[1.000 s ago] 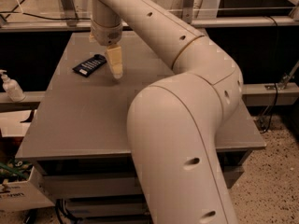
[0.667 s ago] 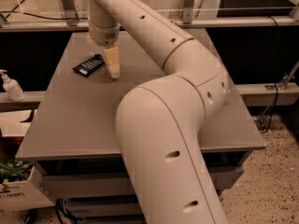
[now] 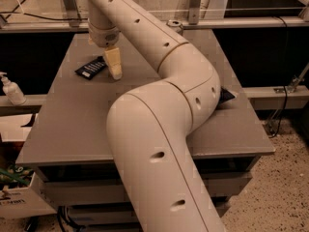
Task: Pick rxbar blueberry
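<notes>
- Camera view: the cream two-finger gripper (image 3: 115, 72) hangs tip-down over the far-left part of the grey rectangular table top (image 3: 67, 129), low over the surface.
- The small flat dark navy rxbar blueberry wrapper with a white text patch (image 3: 91, 67) lies flat just left of the gripper, close beside it. It is not held.
- Gripper released or clenched: cannot tell from this angle.
- Judgement: the vertical pose suits a top-down grasp on a flat item, but the tip sits right of the bar and needs a small leftward shift.
- Non-targets are well apart: a silver drink can (image 3: 174, 23) at the far edge and a dark-blue chip bag corner (image 3: 225, 96) at the right.
- Against 1.0 s ago: gripper and bar are almost unmoved, while the arm's elbow and near link have swung left.
</notes>
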Tool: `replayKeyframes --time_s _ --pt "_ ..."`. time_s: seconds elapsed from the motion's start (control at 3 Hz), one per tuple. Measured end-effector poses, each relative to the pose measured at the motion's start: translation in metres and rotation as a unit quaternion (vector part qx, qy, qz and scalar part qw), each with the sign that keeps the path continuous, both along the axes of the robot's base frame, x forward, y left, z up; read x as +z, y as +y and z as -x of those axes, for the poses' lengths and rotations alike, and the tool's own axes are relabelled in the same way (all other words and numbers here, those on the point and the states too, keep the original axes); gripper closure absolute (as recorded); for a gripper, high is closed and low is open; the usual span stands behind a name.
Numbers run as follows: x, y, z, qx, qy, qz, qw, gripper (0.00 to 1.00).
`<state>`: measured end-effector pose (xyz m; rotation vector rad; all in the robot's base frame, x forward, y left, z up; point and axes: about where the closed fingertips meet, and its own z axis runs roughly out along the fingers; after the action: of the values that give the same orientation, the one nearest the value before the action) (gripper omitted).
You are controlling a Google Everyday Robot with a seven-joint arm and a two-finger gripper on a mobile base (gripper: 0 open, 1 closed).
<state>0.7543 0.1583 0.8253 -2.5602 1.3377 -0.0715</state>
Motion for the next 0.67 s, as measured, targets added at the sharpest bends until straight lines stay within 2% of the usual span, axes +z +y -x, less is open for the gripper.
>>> replayKeyframes --time_s 0.33,0.67 --pt "-0.0043 -0.0006 0.0018 0.000 0.009 0.032 0.9995 0.00" --pt "-0.0053 -0.0011 0.0079 0.018 0.014 0.061 0.9978 0.19"
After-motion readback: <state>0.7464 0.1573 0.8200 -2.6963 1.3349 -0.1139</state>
